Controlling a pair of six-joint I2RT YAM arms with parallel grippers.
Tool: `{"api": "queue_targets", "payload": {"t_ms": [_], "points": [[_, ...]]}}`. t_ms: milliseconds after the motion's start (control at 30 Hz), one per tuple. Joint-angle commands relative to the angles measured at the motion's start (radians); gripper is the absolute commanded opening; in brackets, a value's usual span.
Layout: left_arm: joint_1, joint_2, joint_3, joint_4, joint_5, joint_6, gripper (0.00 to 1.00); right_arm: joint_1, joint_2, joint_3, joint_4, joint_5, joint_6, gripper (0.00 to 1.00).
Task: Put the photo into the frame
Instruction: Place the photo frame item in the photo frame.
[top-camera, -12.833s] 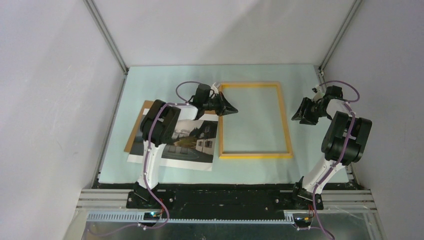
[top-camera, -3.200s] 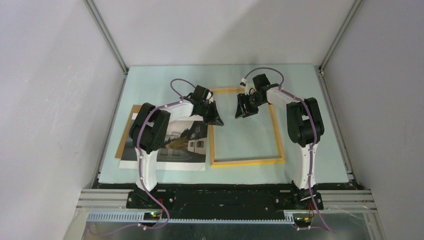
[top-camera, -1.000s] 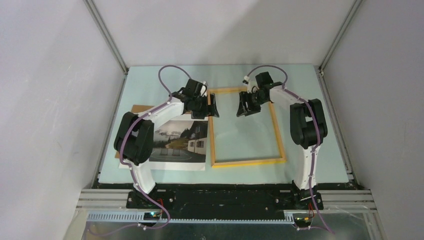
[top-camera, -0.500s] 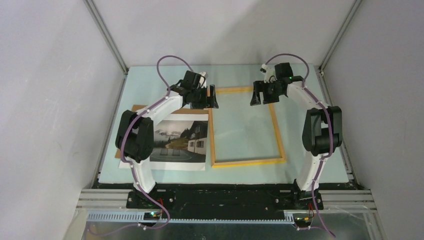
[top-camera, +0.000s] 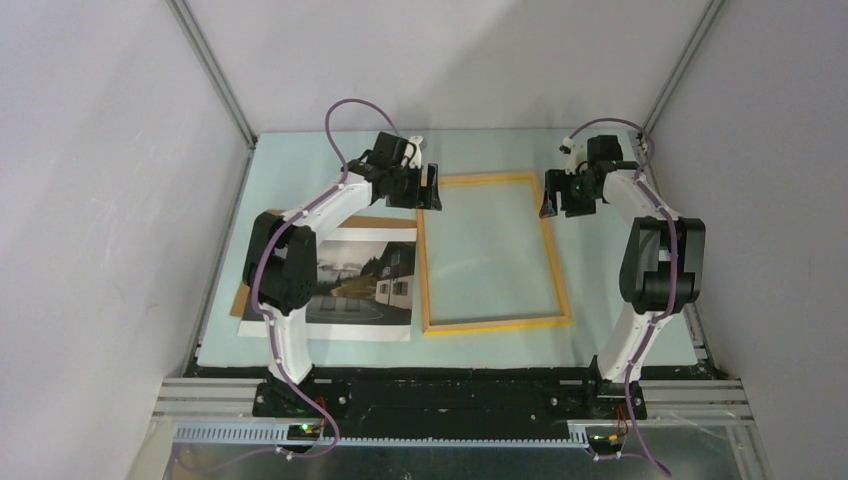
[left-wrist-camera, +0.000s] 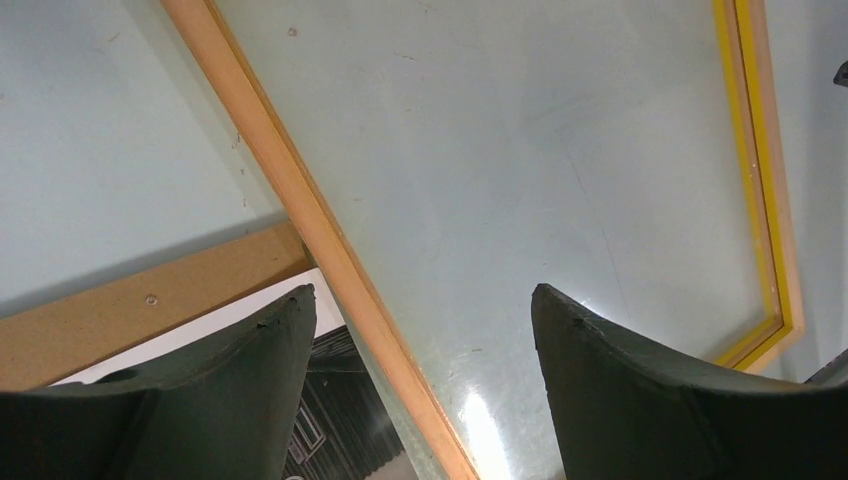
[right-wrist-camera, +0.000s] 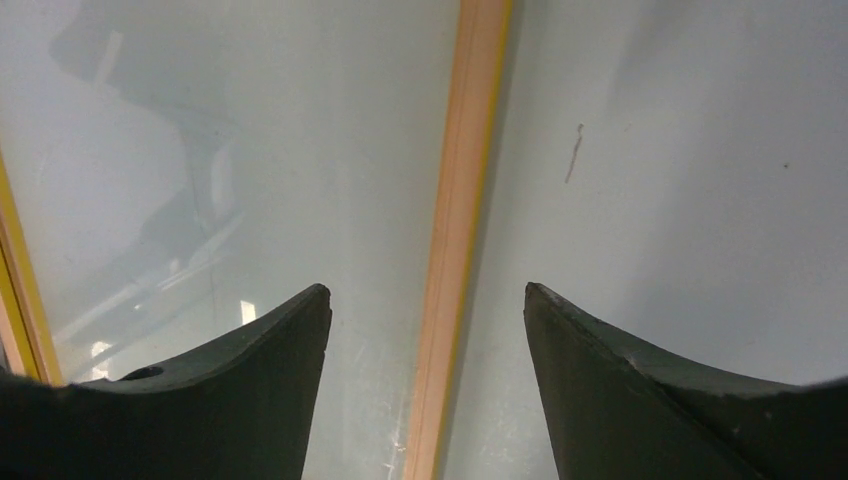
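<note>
The frame (top-camera: 495, 324) lies flat on the table (top-camera: 300, 165). Just left of it lies the photo (top-camera: 365, 285), on a backing board (top-camera: 350, 222) that juts out behind. The left gripper (top-camera: 430, 192) hangs over the frame's far left corner, the right gripper (top-camera: 560, 205) over its far right corner.

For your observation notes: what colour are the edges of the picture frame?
Yellow-orange wood. The frame shows best in the top external view.

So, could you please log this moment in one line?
left gripper: open, over yellow-orange wooden frame, left rail | right gripper: open, over right rail | grey landscape photo: outside frame
</note>
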Motion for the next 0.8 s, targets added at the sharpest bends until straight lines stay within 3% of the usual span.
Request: {"api": "queue_targets", "payload": {"t_ms": [0,467,767], "points": [[0.004,0.002,0.032,0.003,0.025,0.058,0.84,-0.012,0.027,-0.015,0.006,0.008,-0.025,0.74],[0.023,-0.009,0.025,-0.006,0.012,0.084,0.84,-0.009,0.107,-0.043,-0.020,0.009,-0.071,0.57],[0.058,-0.035,0.005,-0.014,-0.008,0.105,0.84,-0.015,0.125,-0.041,-0.026,0.022,-0.109,0.37]]}}
